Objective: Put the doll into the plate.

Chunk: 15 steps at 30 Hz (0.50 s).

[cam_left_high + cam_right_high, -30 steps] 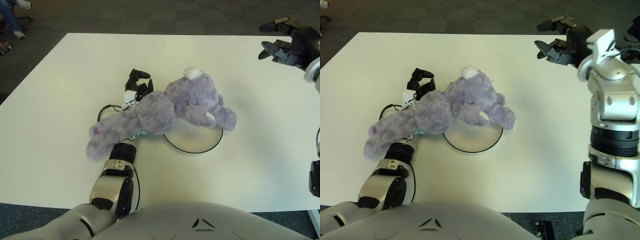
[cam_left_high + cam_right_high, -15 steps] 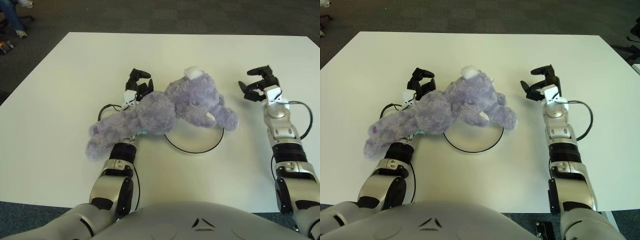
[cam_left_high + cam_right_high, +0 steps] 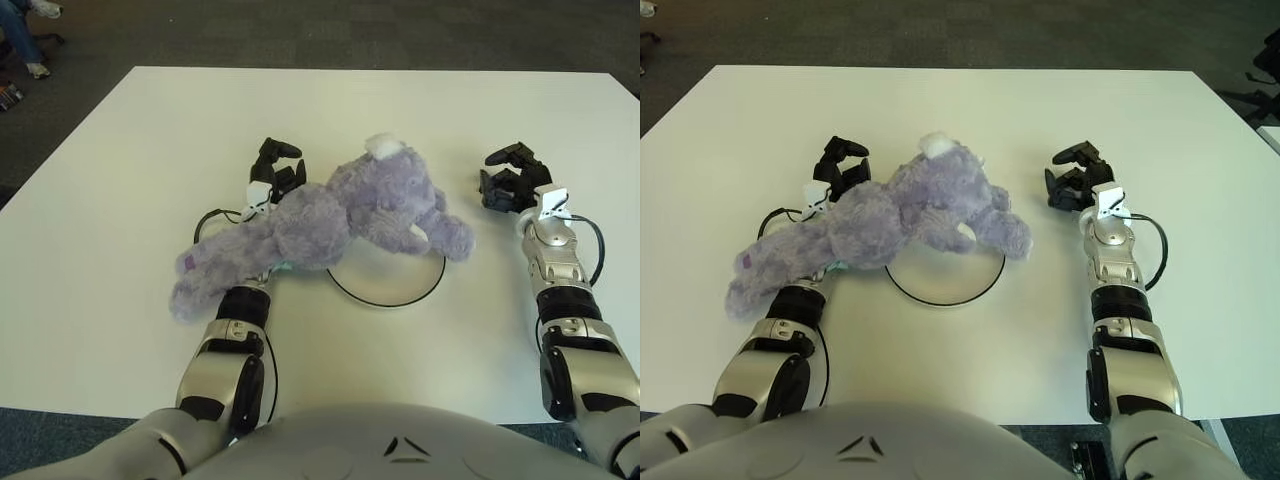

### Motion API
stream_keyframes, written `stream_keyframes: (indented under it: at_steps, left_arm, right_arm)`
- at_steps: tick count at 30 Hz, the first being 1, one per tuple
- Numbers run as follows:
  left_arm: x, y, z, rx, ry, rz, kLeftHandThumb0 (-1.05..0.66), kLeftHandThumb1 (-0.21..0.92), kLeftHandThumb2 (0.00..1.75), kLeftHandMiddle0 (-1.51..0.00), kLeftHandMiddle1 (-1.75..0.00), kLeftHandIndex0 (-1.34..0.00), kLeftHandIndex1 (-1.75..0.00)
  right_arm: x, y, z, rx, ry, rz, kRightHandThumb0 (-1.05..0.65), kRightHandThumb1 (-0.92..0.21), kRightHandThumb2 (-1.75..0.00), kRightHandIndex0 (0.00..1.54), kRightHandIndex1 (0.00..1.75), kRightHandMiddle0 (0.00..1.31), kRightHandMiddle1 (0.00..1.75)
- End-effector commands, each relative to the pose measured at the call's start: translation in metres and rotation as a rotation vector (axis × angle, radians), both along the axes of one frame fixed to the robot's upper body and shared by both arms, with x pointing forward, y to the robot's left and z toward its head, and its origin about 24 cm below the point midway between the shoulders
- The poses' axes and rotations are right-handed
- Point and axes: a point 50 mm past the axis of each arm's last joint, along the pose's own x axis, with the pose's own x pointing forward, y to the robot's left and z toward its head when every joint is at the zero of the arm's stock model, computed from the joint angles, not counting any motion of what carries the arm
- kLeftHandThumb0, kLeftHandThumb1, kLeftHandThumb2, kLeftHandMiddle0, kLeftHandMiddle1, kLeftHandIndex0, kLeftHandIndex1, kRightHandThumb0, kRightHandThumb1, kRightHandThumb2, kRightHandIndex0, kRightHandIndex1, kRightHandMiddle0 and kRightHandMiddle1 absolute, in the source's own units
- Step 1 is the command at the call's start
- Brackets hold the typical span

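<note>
Doll draped half over the plate, right hand arrived beside it

The doll (image 3: 330, 225) lies across the left hand (image 3: 275, 170), head over the plate (image 3: 395, 290); the right hand (image 3: 510, 185), curled empty, has dropped beside it, seemingly to assist.

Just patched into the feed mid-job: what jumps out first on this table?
A big purple plush doll sprawls across the middle of the white table, head and arm over the white plate and legs trailing off toward the robot's left. The left hand shows just behind the doll, its forearm under the body. The right hand sits to the right of the plate with fingers curled, holding nothing.
</note>
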Motion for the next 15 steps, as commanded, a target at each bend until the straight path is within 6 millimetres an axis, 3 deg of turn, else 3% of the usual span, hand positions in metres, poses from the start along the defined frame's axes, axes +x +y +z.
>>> stream_keyframes:
  at_steps: [1,15]
  left_arm:
    - [-0.0041,0.0048,-0.0089,0.010,0.029,0.002,-0.41,0.54,1.03,-1.10,-1.75,-0.44,-1.75]
    - [-0.0037,0.0044,-0.0105,0.021,0.023,-0.014,-0.41,0.54,1.04,-1.08,-1.75,-0.44,-1.75]
  right_arm:
    - [0.0031,0.0025,0.0024,0.089,-0.042,0.025,0.00,-0.21,-1.39,0.78,1.57,0.46,1.74]
    - [0.0026,0.0067,-0.0062,0.317,-0.071,0.086,0.00,-0.05,-1.54,0.84,1.53,0.65,1.75]
